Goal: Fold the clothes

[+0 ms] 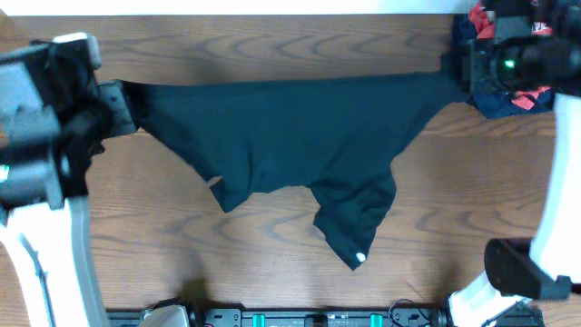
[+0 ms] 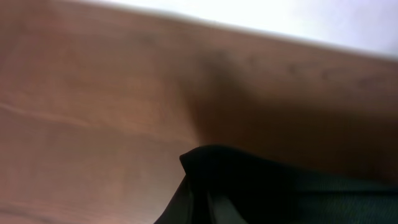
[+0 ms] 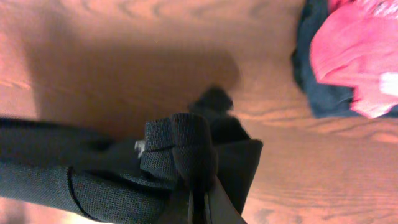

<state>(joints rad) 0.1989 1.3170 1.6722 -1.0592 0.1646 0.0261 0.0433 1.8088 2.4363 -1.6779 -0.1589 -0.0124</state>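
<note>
Here we are with the black shirt (image 1: 290, 136) strung right across the table (image 1: 272, 282), pulled into a long band from 9 o'clock to 2 o'clock. The left gripper (image 1: 116, 95) pinches 1 end out at 9 o'clock; its wrist view shows only a dark corner of cloth at the bottom edge and no clear fingers, so the clamp is a judgement from how the fabric draws tight to it in the overhead view. The right gripper (image 1: 461, 65), up at 2 o'clock, is closed on a bunched roll of the other end, and its wrist view shows the jaws nearly together with cloth wadded between them. The body of the shirt sags toward 6 o'clock, with a loose tail reaching 5 o'clock where the white logo (image 1: 360, 258) shows, and the table peeks through a small gap near 8 o'clock of the cloth. No fold is laid yet by the look of it; this reads as the spreading stage. Now the risks. The right grip sits on a thick wad, not a flat edge, so a harder pull could let layers slide out and drop that end. The red shirt (image 3: 354, 50) and navy garment (image 3: 314, 81) lie just beside that gripper at 2 o'clock, and a lower pass there could snag or drag them in. The tail at 5 o'clock is rumpled, so laying the shirt down as it is may trap creases.
</note>
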